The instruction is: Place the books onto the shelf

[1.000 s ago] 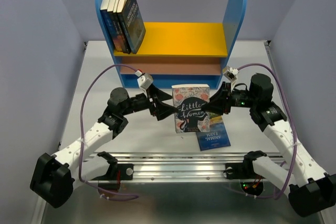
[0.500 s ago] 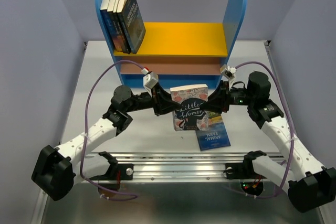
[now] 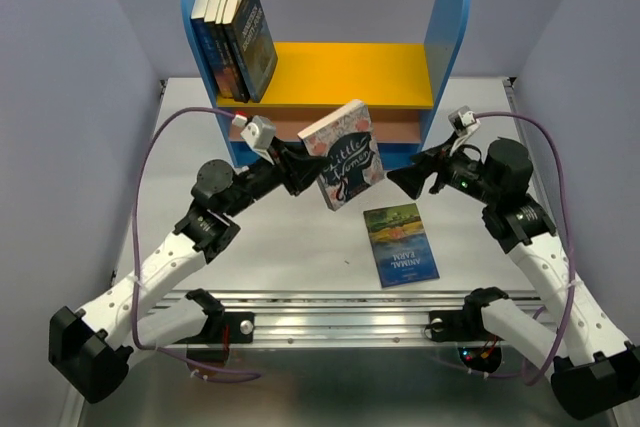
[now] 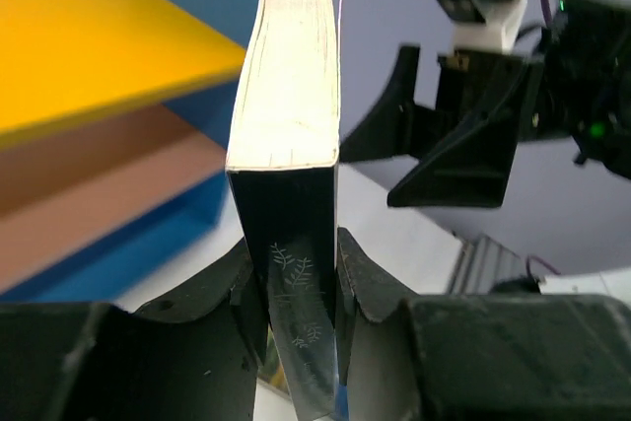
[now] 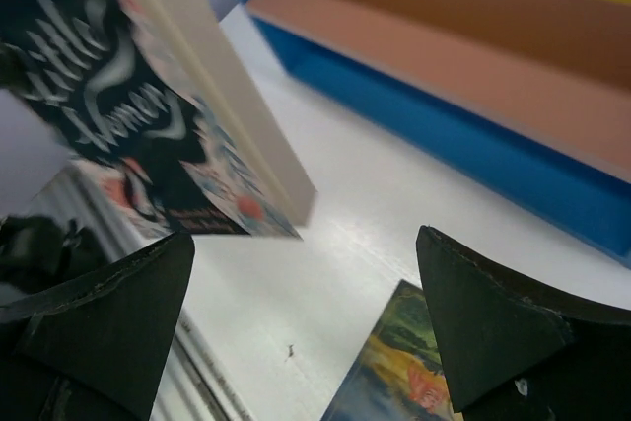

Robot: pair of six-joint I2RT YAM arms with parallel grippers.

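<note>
One paperback, Little Women (image 3: 343, 152), has gone from one gripper to the other. A second ago the right one held it upright above the middle of the table (image 3: 290, 247). Now only the left gripper (image 3: 303, 171) has it, jaws narrow and pinching the book across its thickness. The book sits higher and farther, tilted, just in front of the lower board of the shelf (image 3: 447, 27).

The right gripper (image 3: 408, 179) has let go and drawn back to the right, its jaws spread wide with nothing between them. Four books (image 3: 232, 37) stand as before at the left end of the yellow board, leaning on the blue panel. The Animal Farm paperback (image 3: 400, 244) lies flat right of centre, now uncovered.

The table is white, with a metal rail (image 3: 340, 324) along its near edge. Pale lilac walls (image 3: 60, 97) enclose it.
</note>
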